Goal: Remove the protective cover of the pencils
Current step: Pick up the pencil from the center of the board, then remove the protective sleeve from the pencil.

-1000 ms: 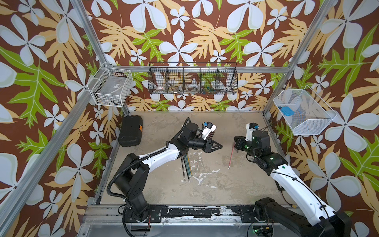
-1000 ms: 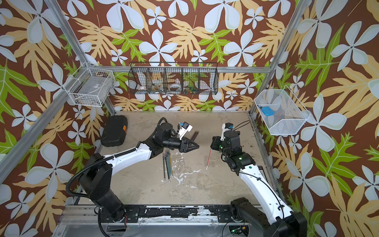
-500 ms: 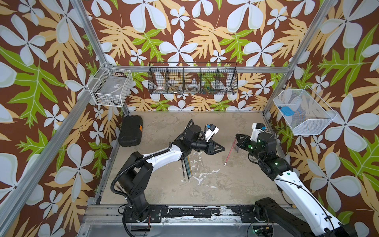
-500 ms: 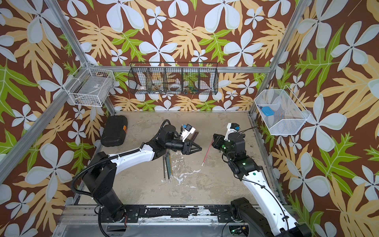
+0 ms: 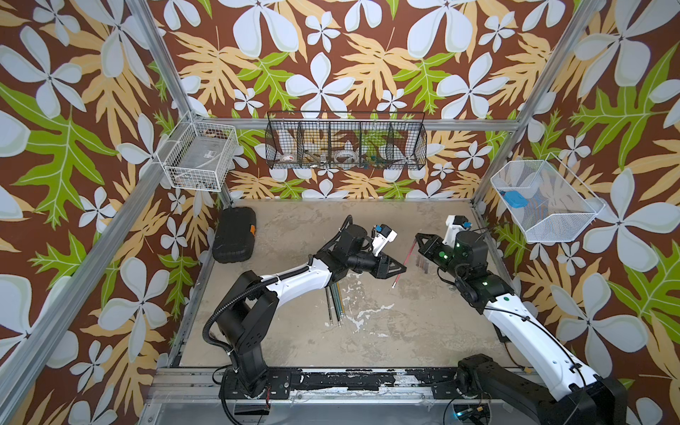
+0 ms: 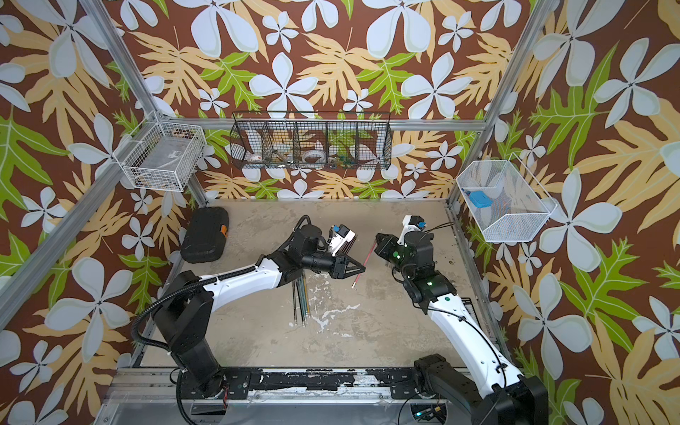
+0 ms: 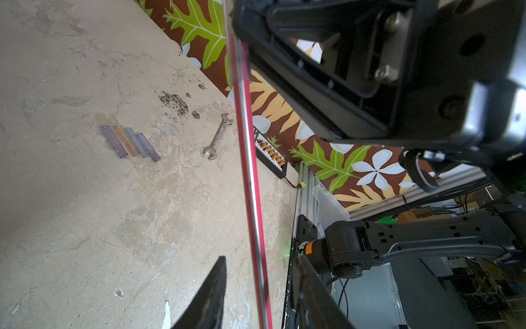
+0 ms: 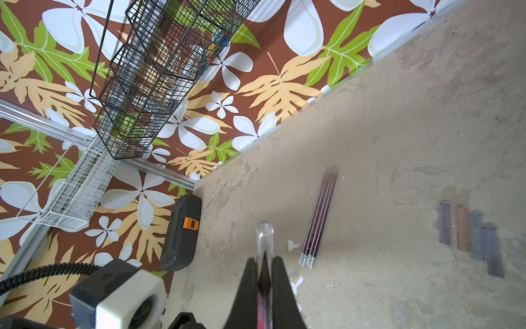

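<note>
On the left wall one white wire basket (image 5: 198,158) is hung, and below it one black case (image 5: 234,237) with an orange latch is laid on the table (image 5: 386,331). Under the left forearm a bundle of pencils (image 5: 335,303) is laid flat, silvery ends toward the front edge. About four are made out, but the far part is covered by the arm, so an exact count cannot be given. On the back wall one black wire basket (image 5: 346,141) is hung, divided into five compartments. In the right wrist view a row of four pencils (image 8: 320,219) is seen, laid side by side and touching, on the table between the case and the tubes.

The left gripper (image 5: 404,267) is held above the table with its jaws parted. In the left wrist view one red pencil (image 7: 247,159) is seen passing between the two fingertips (image 7: 213,290), with a gap on either side. The red pencil is raised off the table at a slant, and its upper end is clamped in the right gripper (image 5: 418,238), whose jaws are closed on it. One clear cap (image 8: 264,236) is seen protruding beyond the closed fingers.

Just right of the red pencil, four loose tubes (image 7: 131,142) are laid in a row on the table, tinted violet, orange, bluish and violet. One wrench (image 7: 218,136) is laid beyond them. On the right wall one white mesh basket (image 5: 544,228) is hung, with one blue object (image 5: 514,199) inside.
</note>
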You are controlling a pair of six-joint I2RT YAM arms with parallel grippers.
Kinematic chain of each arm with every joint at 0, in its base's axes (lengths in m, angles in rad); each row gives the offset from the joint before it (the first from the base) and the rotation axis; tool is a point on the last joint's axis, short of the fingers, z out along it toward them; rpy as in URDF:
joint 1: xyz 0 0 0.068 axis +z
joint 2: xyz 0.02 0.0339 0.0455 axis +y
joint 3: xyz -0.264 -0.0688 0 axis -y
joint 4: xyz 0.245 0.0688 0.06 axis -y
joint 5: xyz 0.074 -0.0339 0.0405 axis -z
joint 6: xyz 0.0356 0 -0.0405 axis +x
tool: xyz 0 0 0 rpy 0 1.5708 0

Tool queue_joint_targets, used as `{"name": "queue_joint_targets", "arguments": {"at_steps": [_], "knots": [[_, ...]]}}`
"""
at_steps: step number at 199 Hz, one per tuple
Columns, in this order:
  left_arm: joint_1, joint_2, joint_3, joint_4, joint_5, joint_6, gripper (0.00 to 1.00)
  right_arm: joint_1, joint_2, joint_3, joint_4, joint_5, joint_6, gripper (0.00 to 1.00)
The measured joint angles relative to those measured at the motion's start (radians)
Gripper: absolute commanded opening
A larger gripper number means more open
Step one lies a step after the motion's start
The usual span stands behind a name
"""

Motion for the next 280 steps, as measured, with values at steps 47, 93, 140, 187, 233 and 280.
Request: {"name": "queue_joint_targets", "arguments": {"at_steps": [47,93,140,187,233,280], "knots": [[-0.004,0.023,0.021,-0.037,-0.015,0.004,0.14,0.0,0.013,0.032,0.015,-0.013,0.003,0.0],[-0.005,0.039,0.079,-0.134,-0.074,0.057,0.0,-0.027,0.026,0.072,-0.041,-0.018,-0.041,0.38],[-0.012,0.089,0.19,-0.342,-0.266,0.16,0.0,-0.274,0.128,0.105,-0.099,-0.268,-0.169,0.51],[-0.057,0.133,0.247,-0.463,-0.36,0.219,0.0,-0.321,0.179,0.085,-0.123,-0.562,-0.26,0.49],[-0.098,0.156,0.267,-0.515,-0.394,0.253,0.0,-0.323,0.195,0.071,-0.127,-0.597,-0.285,0.43],[-0.1,0.156,0.268,-0.523,-0.403,0.261,0.0,-0.323,0.209,0.059,-0.136,-0.58,-0.281,0.38]]}}
